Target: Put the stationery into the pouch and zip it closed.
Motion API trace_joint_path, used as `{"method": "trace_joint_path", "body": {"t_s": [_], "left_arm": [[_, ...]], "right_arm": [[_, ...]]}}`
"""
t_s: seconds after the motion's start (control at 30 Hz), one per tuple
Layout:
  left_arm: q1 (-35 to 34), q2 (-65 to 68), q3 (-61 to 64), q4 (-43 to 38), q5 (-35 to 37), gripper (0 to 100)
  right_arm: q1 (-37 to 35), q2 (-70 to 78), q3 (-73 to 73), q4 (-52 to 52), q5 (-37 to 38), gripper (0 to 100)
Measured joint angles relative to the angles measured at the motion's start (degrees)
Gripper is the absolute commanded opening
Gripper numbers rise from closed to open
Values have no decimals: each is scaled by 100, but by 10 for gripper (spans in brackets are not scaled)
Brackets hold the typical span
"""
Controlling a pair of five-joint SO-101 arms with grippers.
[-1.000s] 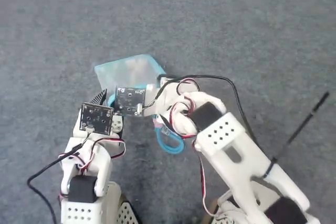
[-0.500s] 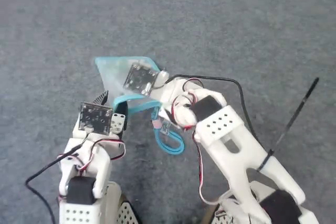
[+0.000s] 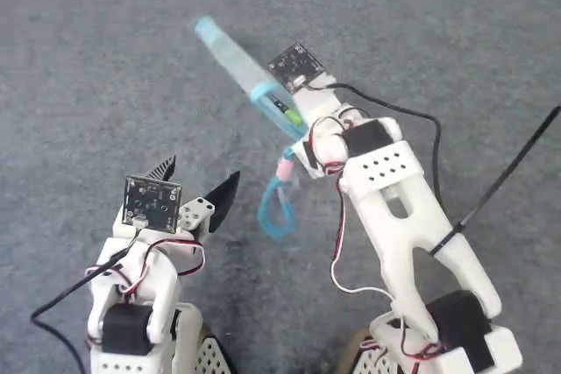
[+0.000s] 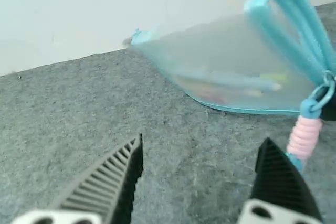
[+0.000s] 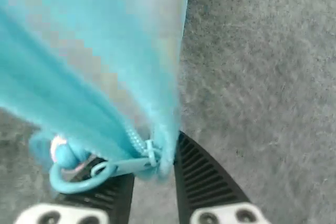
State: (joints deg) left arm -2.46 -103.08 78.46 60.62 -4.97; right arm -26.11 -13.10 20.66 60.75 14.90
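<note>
The right jaws were clamped on the zip end of the pouch (image 3: 241,67), pinching only its thin corner; in the right wrist view the two black pads flanked that edge, with the zipper pull (image 5: 126,165) lying just beside them; the pouch hung clear of the grey counter (image 3: 105,85), tilted and held out from the right arm (image 3: 394,208) toward the far side. The left jaws stood wide apart and held nothing, raised over the counter and well apart from the pouch. In the left wrist view the translucent blue pouch showed stationery (image 4: 231,85) inside as pale coloured sticks lying along its lower seam; the blue wrist strap (image 3: 276,212) and a pink beaded charm (image 3: 285,168) dangled free below the right jaws. The pull appeared to sit at the gripped end, which suggested the zip was drawn across; whether it was shut along its whole length could not be told. The main hazard seemed to be the grip itself; so little fabric was held that a quick swing or a jolt could let the weighted pouch slide out and drop. If any gap remained in the zip, the tilt could send a pen toward it and out. The loose strap could also catch on the open left jaws should the pouch pass close over them; a snag there would tug the corner from the right jaws.
</note>
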Motion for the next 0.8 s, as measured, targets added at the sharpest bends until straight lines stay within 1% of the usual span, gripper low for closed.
{"method": "trace_joint_path", "body": {"t_s": [0.1, 0.13, 0.23, 0.3, 0.37, 0.57, 0.7, 0.8], "left_arm": [[9, 0, 88, -53, 0, 327], [105, 0, 193, -114, 0, 327], [589, 0, 571, -281, 0, 327], [976, 0, 747, -360, 0, 327], [1222, 0, 879, -484, 0, 327], [1345, 0, 1204, -844, 0, 326], [1363, 0, 1503, -1257, 0, 326], [1380, 0, 1705, -1521, 0, 293]], "right_arm": [[-158, 0, -158, 211, -62, 7], [-264, 0, -167, 281, -62, 7], [-545, 0, -167, 396, -79, 7], [-642, 0, -167, 396, -79, 7], [-695, 0, -167, 396, -79, 7], [-765, 0, -167, 484, -79, 7], [-1046, 0, -167, 686, -88, 7], [-1196, 0, -193, 782, -62, 7]]}}
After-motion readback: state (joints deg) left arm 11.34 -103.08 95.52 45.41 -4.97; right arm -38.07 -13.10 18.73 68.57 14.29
